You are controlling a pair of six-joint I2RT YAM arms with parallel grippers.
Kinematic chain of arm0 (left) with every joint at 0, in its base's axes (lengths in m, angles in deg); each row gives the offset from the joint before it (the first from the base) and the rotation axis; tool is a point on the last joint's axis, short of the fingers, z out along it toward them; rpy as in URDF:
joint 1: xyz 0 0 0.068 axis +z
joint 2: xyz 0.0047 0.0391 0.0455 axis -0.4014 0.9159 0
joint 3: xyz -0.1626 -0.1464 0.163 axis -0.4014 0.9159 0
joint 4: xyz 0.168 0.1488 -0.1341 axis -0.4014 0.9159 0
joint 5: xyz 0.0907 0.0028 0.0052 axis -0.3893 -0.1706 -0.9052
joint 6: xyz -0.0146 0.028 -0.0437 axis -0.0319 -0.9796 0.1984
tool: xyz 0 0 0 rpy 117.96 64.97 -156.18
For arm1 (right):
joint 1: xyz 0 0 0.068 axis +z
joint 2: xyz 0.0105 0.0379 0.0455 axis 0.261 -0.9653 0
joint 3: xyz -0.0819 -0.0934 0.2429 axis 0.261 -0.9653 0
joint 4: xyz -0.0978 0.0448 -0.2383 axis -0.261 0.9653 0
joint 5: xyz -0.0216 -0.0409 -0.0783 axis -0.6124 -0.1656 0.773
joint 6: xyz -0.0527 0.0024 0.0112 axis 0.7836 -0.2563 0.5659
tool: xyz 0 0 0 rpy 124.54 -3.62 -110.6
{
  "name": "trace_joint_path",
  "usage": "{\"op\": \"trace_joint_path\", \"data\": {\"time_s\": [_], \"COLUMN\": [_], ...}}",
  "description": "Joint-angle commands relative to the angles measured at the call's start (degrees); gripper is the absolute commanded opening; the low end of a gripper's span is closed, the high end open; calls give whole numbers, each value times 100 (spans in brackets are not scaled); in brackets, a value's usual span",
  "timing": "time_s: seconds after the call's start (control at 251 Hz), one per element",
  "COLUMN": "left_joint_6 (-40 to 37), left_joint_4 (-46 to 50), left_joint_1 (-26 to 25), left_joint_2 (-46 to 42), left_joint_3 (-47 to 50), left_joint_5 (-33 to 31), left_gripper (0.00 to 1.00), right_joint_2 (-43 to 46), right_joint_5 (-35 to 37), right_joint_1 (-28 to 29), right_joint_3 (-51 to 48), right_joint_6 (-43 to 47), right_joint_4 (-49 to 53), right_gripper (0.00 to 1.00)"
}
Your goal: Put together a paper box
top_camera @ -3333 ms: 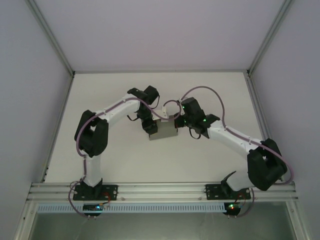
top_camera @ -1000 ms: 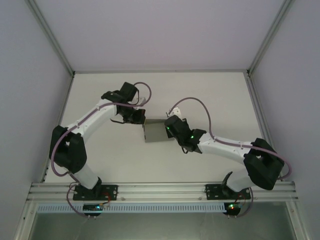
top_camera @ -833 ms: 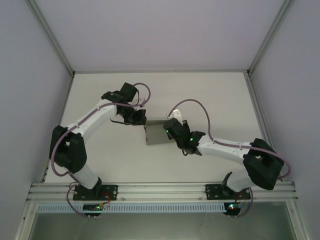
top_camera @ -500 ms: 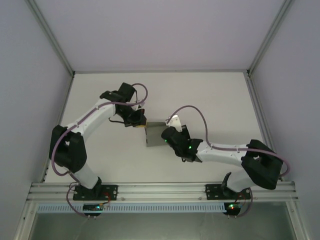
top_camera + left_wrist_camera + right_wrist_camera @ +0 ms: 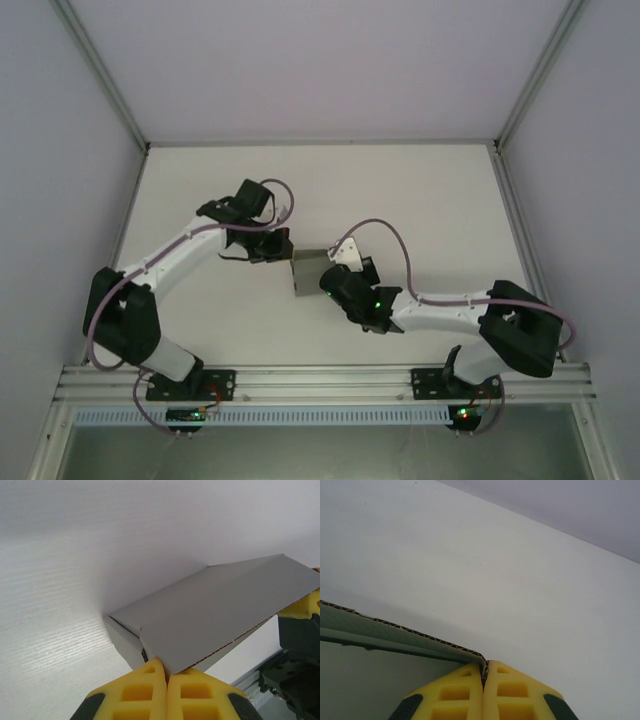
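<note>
The paper box (image 5: 307,270) is a small grey cardboard piece at the middle of the white table, held between both arms. From the left, my left gripper (image 5: 284,250) is shut on a corner of its lid flap. In the left wrist view its yellow fingers (image 5: 145,690) pinch that corner of the box (image 5: 215,605), and the left gripper (image 5: 168,671) is closed tight. From the near right, my right gripper (image 5: 327,284) is shut on a box wall. The right gripper (image 5: 485,666) clamps the corrugated edge of the box (image 5: 380,645).
Grey enclosure walls (image 5: 60,150) and slanted aluminium posts (image 5: 100,70) bound the table on three sides. An aluminium rail (image 5: 320,380) carrying both arm bases runs along the near edge. A yellow pad of the right gripper (image 5: 306,607) shows behind the flap.
The right gripper and the box have shifted a little toward the near edge. The right wrist has swung left and nearer, and the left elbow has dropped toward the base.
</note>
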Motion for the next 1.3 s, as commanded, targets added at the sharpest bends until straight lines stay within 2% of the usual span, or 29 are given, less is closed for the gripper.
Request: {"op": "trace_joint_path", "data": {"time_s": [0.0,0.072,0.212,0.279,0.579,0.651,0.734,0.846,0.998,1.161,1.297], "left_joint_6": [440,525,1212,1446,1983,2074,2227,2415,2455,2459,2377], "left_joint_4": [-207,-253,-985,-1247,-921,-889,-889,-1044,-1419,-1042,-970], "left_joint_1": [-311,-576,-674,-806,-1788,-2003,-2303,-2423,-2438,-2441,-2440], "left_joint_2": [-81,-239,-541,-663,-725,-707,-724,-715,-653,-654,-613], "left_joint_3": [466,722,1513,1803,1897,2045,2263,2623,2755,2476,2343], "left_joint_5": [-370,-846,-640,-732,-1885,-2190,-2708,-2878,-2923,-3236,-3271], "left_gripper": [0,0,0,0,0,0,0,0,0,0,0], "right_joint_2": [-270,-302,-406,-459,-713,-631,-448,-153,423,1292,2293], "right_joint_5": [288,389,659,777,1257,1167,959,672,-125,-1678,-2714], "right_joint_1": [141,219,348,452,814,822,821,795,619,134,-326], "right_joint_3": [-177,-183,-164,-108,36,-27,-134,-314,-473,-525,-646], "right_joint_6": [121,102,9,-153,-819,-948,-1053,-971,-813,-493,-232], "right_joint_4": [459,443,482,697,1227,1314,1420,1367,1405,1709,1989], "right_gripper": [0,0,0,0,0,0,5,15,35,69,91]}}
